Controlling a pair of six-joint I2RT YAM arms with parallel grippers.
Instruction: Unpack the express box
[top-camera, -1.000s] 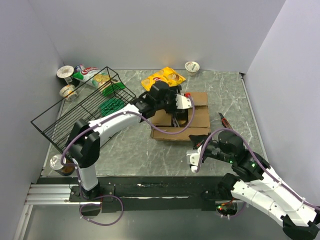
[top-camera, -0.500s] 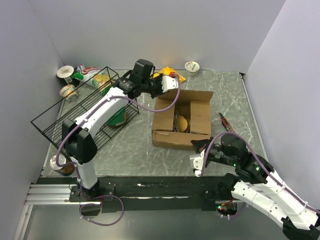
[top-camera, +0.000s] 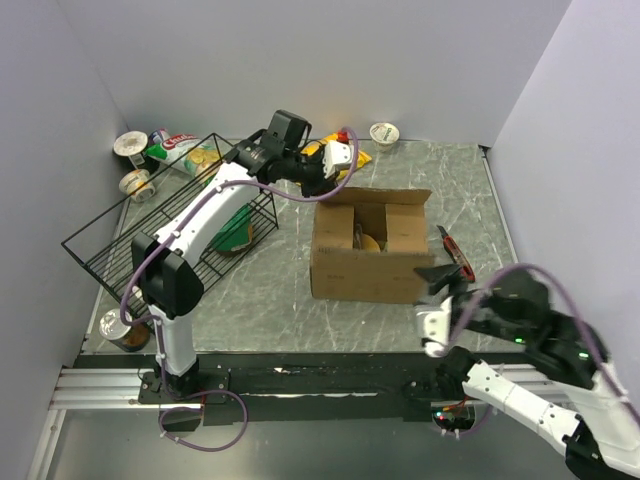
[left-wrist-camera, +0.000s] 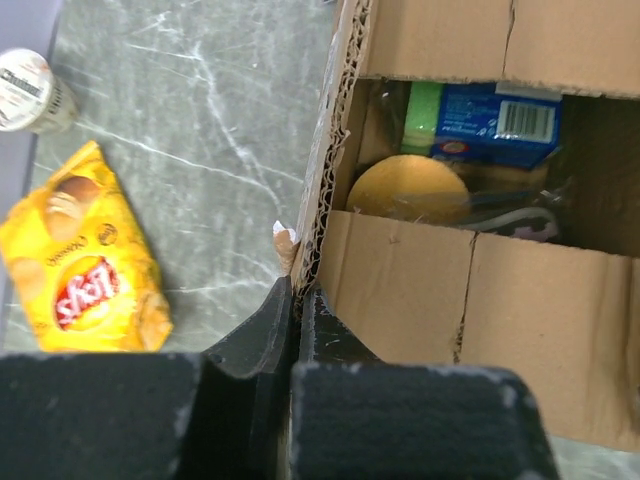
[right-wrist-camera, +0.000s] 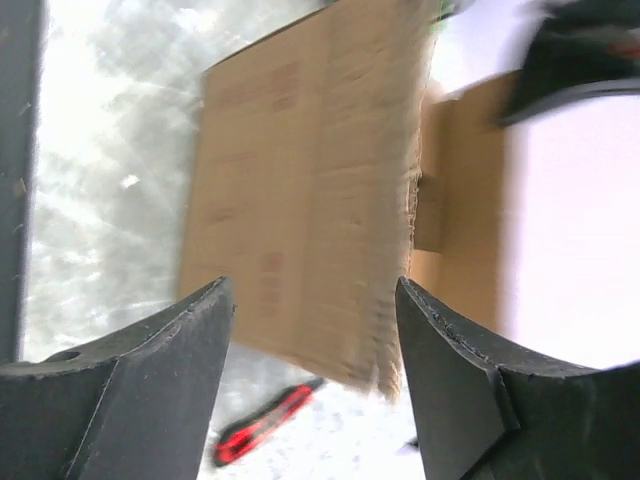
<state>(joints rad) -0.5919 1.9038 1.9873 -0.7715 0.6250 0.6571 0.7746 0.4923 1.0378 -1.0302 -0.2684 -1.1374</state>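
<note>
grey marble tabletop (top-camera: 260, 290), walled in white, with the express box (top-camera: 365, 265) just right of centre, flaps up.
black wire basket (top-camera: 160, 230) at 9 o'clock. my left gripper (left-wrist-camera: 297, 300) sits at the box's 11 o'clock corner, fingers pressed together against the corrugated flap edge; i can't tell if cardboard is pinched. inside i see a blue carton (left-wrist-camera: 495, 120) and a round yellow piece (left-wrist-camera: 405, 190). my right gripper (right-wrist-camera: 312, 290) is at the box's 5 o'clock, fingers spread, gripping nothing. a red knife (top-camera: 455, 255) lies at the box's 3 o'clock.
</note>
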